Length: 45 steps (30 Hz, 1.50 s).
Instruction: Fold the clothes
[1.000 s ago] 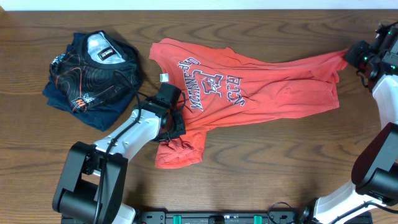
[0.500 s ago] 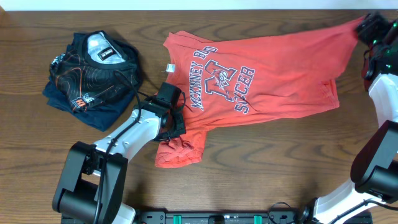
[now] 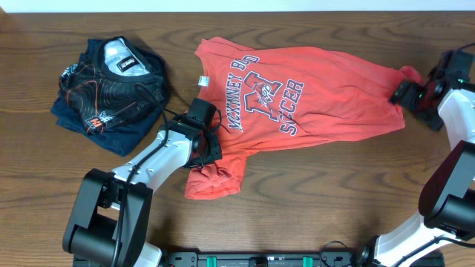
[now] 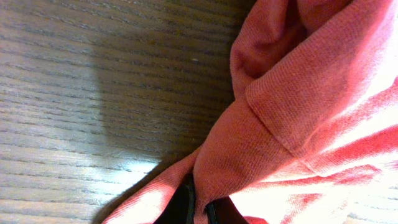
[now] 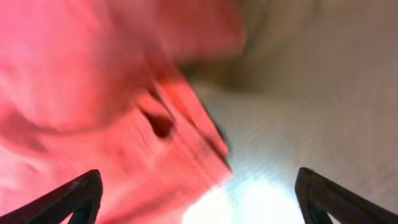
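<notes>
Coral-red T-shirt (image 3: pixel 312 100) lies spread, lettering up, centre-right on table (image 3: pixel 334 193). L gripper (image 3: pixel 206 152) pinches fabric near its lower sleeve. R gripper (image 5: pixel 199 193), fingers spread, sits at shirt's right end, apparently ungripped (view blurred). Navy garment (image 3: pixel 111 81) lies apart, at left.
</notes>
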Motion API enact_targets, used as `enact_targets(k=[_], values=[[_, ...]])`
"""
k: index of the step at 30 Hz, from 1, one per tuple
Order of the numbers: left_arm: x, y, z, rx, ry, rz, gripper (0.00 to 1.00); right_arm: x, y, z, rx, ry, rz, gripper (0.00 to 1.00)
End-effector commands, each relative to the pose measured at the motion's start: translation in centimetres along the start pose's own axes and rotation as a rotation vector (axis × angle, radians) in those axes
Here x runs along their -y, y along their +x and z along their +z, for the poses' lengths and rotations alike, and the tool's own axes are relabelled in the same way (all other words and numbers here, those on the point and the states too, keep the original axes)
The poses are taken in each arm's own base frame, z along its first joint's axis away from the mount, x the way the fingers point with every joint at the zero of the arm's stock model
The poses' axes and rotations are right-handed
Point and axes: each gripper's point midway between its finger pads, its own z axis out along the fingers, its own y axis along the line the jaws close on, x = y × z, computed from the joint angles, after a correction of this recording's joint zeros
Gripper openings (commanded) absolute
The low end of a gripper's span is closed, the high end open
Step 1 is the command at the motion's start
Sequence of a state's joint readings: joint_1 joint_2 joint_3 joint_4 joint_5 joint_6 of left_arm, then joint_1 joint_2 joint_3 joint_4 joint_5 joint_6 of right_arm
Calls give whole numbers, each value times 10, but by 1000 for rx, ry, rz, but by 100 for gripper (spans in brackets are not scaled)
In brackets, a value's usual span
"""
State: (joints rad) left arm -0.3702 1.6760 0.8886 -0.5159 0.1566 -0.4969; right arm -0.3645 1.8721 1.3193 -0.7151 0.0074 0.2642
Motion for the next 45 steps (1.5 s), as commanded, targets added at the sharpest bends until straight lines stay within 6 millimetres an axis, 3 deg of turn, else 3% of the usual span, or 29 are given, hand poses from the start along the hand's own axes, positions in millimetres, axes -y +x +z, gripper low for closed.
enact_targets(k=[1,6,9,16,19,21,22,25,27,31,36,38,40,45], values=[[-6,2,3,-4,-22,-6,7,6,32,16,-89,30,-58,95],[-6,2,3,-4,-22,-6,6,12,60,31,-143,33,-78,90],[-6,2,3,-5,-22,-7,6,3,67,41,-139,-32,-127,89],[-6,2,3,-4,-22,-7,7,-11,54,59,-2,-118,-151,87],[-6,2,3,-4,-22,-7,6,-19,46,58,36,-159,-154,81],[-6,2,3,-5,-22,-7,6,-24,44,57,42,-189,-156,64],[-6,2,3,-5,-22,-7,6,-27,46,56,32,-208,-156,44],[-6,2,3,-5,-22,-7,6,-29,59,56,-19,-227,-152,1],[-6,2,3,-5,-22,-7,6,-26,70,55,-67,-217,-147,1],[-6,2,3,-5,-22,-6,6,-24,90,28,-199,-228,-125,1],[-6,2,3,-5,-22,-6,7,-43,89,-50,-313,-321,-64,1],[-6,2,3,-5,-22,-6,7,-45,83,-71,-311,-330,-116,1],[-6,2,3,-5,-22,-6,7,-38,80,-79,-310,-290,-155,2],[-6,2,3,-5,-22,-6,7,-19,74,-71,-294,-180,-158,3]])
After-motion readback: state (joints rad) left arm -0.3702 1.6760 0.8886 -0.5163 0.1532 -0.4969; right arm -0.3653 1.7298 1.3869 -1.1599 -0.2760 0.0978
